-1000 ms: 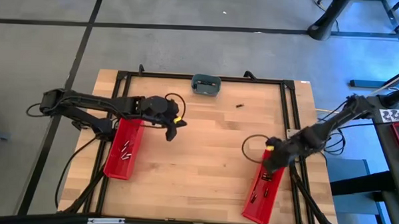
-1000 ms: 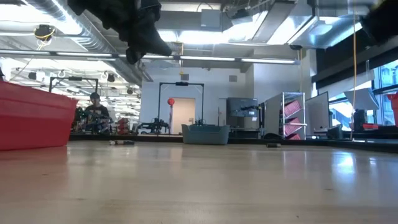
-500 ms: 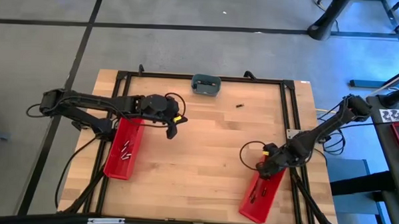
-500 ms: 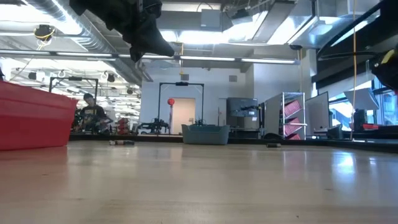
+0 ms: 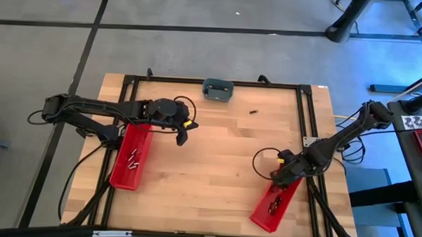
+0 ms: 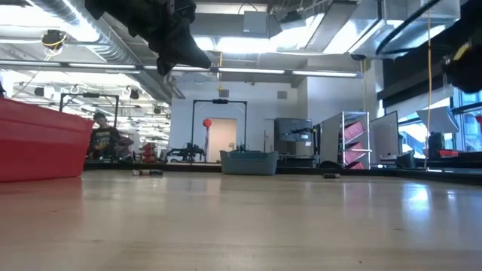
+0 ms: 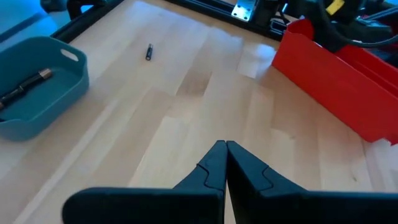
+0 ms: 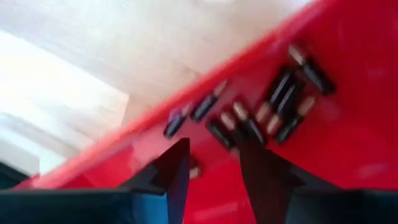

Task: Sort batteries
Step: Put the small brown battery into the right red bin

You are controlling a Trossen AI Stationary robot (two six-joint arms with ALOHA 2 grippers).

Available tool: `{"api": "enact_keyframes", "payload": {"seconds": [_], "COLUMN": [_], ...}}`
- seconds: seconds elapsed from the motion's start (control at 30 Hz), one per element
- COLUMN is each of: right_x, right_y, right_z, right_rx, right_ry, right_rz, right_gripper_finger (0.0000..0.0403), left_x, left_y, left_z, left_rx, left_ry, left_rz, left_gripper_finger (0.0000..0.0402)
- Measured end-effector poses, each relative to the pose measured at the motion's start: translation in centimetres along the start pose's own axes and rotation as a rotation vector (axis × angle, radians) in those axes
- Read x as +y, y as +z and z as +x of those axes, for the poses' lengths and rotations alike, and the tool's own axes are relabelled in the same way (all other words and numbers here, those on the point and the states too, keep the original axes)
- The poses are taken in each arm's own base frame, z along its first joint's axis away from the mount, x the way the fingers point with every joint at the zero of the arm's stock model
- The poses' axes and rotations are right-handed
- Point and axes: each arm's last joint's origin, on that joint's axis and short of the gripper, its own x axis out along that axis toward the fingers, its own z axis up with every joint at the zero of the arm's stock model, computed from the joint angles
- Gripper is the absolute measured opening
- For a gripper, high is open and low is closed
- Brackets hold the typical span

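Observation:
Several small dark batteries (image 8: 273,106) lie inside the right red bin (image 5: 271,205). My right gripper (image 8: 214,155) is open and hangs low over the inside of that bin, near its far end (image 5: 283,179). The left red bin (image 5: 131,158) also holds a few batteries (image 5: 133,160). One lone battery (image 7: 149,52) lies on the bare wood at the far side (image 5: 253,111). My left gripper (image 7: 225,146) is shut and empty. It hovers above the table just right of the left bin's far end (image 5: 182,137). My right gripper points down into the right red bin, with its fingers (image 8: 177,165) standing over the bin's floor. Whether they touch the floor, a wall or a battery, I cannot tell.
A grey-blue dish (image 5: 217,89) stands at the far edge with a long dark piece (image 7: 25,87) in it. A black frame (image 5: 305,129) runs round the tabletop. Bare wood lies between the two bins. A person (image 6: 102,139) shows in the room beyond.
My right gripper has gone toward the table's near edge and a little left, staying over the right red bin. That bin has turned slightly: its near end has slid toward the table's left.

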Motion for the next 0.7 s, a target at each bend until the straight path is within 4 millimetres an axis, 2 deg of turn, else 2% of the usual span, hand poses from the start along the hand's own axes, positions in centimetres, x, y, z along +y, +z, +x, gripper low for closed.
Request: {"api": "enact_keyframes", "payload": {"seconds": [0.17,0.33,0.53,0.7], "right_x": [1.5,3.1,3.8,3.5], "right_y": [-0.7,-0.3,2.7,6.7], "right_z": [-3.4,-8.0,-11.4,-12.3], "right_rx": [0.068,-0.134,-0.539,-0.582], "right_ry": [-0.003,0.090,0.173,0.088], "right_rz": [0.045,0.133,0.190,0.079], "right_gripper_finger": [0.0145,0.0146,0.0146,0.0147], "left_x": [-0.2,-0.5,-0.4,-0.4], "left_y": [-0.1,-0.1,-0.1,-0.3], "left_z": [0.0,0.0,0.0,0.0], "left_rx": [0.002,0.004,0.005,0.020], "left_ry": [-0.009,-0.016,-0.015,-0.010], "left_rz": [-0.015,-0.014,-0.041,-0.083], "left_gripper_finger": [0.0001,0.0001,0.0001,0.0001]}}
